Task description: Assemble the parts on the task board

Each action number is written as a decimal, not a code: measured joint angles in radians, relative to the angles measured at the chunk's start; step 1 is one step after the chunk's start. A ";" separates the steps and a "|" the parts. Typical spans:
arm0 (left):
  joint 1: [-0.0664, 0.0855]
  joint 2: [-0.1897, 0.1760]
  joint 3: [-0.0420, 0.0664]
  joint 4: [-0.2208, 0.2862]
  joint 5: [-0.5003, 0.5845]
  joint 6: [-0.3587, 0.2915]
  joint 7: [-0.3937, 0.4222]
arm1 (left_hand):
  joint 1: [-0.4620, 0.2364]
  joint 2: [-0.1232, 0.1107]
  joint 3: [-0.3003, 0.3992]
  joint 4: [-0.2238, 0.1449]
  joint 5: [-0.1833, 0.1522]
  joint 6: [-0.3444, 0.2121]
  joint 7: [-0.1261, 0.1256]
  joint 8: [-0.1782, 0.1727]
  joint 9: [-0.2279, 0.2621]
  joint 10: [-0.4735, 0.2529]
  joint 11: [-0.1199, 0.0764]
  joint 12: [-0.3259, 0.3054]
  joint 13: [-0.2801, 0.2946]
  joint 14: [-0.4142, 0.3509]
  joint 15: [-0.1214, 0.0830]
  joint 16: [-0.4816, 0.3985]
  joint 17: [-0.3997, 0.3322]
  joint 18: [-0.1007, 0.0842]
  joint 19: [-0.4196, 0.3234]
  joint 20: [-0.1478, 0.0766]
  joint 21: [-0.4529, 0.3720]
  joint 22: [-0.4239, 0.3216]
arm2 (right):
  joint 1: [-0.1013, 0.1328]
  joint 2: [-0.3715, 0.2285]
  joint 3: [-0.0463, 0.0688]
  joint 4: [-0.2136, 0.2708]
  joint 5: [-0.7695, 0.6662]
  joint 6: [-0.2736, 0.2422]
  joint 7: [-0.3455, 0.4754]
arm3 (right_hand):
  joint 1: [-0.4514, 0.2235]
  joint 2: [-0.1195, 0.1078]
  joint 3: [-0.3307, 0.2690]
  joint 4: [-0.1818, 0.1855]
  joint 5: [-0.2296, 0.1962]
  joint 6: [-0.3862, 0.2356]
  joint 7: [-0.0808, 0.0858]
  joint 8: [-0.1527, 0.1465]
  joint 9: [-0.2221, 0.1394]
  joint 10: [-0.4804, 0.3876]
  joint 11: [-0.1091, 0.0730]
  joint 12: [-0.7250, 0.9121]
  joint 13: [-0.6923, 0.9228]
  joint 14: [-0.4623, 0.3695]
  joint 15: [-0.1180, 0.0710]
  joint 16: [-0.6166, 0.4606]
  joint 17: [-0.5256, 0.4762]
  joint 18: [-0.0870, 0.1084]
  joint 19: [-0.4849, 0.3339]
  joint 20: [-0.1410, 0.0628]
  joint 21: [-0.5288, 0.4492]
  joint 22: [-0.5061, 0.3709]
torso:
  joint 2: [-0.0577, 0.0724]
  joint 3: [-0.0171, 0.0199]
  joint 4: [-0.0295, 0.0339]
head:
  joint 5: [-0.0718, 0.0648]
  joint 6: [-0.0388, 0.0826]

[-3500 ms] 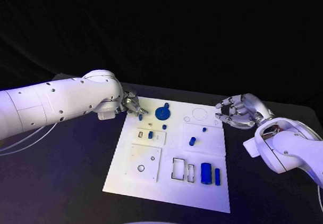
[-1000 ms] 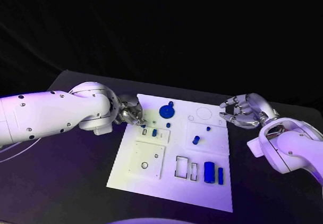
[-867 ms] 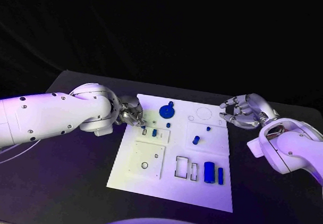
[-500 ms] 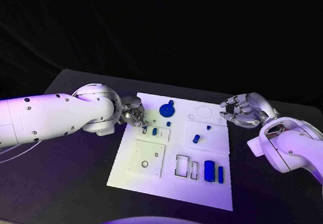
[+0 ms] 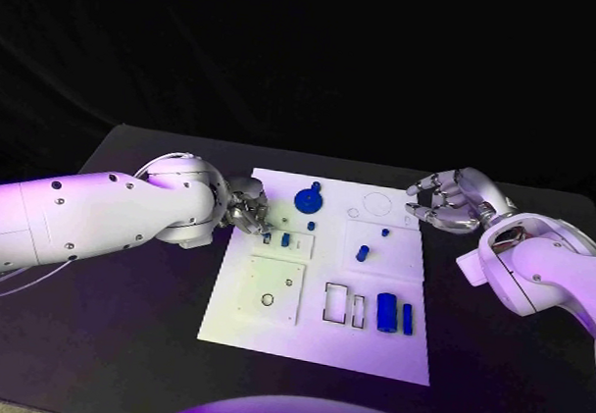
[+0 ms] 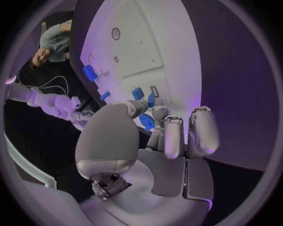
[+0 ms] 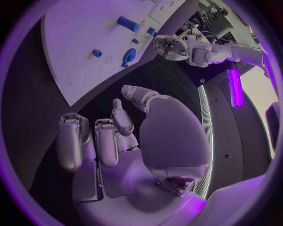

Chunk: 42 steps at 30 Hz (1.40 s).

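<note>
**A:** Which step do you have in hand now?

**B:** I think I am placing one small blue part (image 5: 267, 234) with my left hand (image 5: 247, 208). Its fingers (image 6: 173, 136) are drawn narrow, and a blue piece (image 6: 146, 122) shows right at their tips, but I cannot tell for sure if they hold it or only touch it. The hand is at the left edge of the task board (image 5: 316, 341).

**A:** And the right hand?

**B:** My right hand (image 5: 445, 202) hangs just beside the board's far right corner, fingers (image 7: 72, 142) curled in, nothing between them.

**A:** What does the next move need?

**B:** Just beyond the left fingertips there is a small rectangular slot with another blue part (image 5: 287, 240) standing beside it. I judge I must lower the piece straight, without pushing this neighbour. The round blue disc (image 5: 304, 204) lies a little further from the fingers, apart.
</note>
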 measured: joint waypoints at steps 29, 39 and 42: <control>-0.007 0.006 -0.004 -0.003 -0.036 0.021 -0.003 | -0.011 -0.010 0.006 0.005 0.000 0.006 -0.004 0.000 0.010 0.003 0.004 0.005 0.005 0.000 0.000 0.000 0.000 0.000 0.000 0.000 0.000 0.000 | 0.000 0.003 0.000 0.000 0.000 0.005 0.000 | -0.004 -0.004 0.000 0.000 0.000 0.000 0.000 0.000 0.001 0.000 0.000 0.000 0.000 0.000 0.000 0.000 0.000 0.000 0.000 0.000 0.000 0.000 | 0.000 0.0003 -0.0011 | 0.002 -0.008; -0.011 0.006 -0.005 0.003 -0.036 0.025 -0.005 | -0.020 -0.019 0.041 -0.019 0.004 0.007 -0.003 0.005 0.008 0.009 -0.002 0.013 0.014 0.000 0.000 0.000 0.000 0.000 0.004 -0.004 0.000 0.002 | 0.000 0.002 0.000 0.000 0.000 0.005 0.000 | -0.004 -0.004 0.000 0.000 0.000 0.000 0.000 0.000 0.001 0.000 0.000 0.000 0.000 0.000 0.000 0.000 0.000 0.000 0.000 0.000 0.000 0.000 | -0.001 0.0002 -0.0003 | 0.001 -0.006; -0.012 0.005 -0.005 0.005 -0.036 0.023 -0.005 | -0.020 -0.019 0.042 -0.020 0.004 0.007 -0.003 0.005 0.013 0.015 0.000 0.014 0.018 0.000 0.000 0.000 0.000 0.000 0.004 -0.004 0.000 0.003 | 0.000 0.002 0.000 0.000 0.000 0.005 0.000 | -0.004 -0.004 0.000 0.000 0.000 0.000 0.000 0.000 0.001 0.000 0.000 0.000 0.000 0.000 0.000 0.000 0.000 0.000 0.000 0.000 0.000 0.000 | -0.001 -0.0002 -0.0004 | 0.001 -0.005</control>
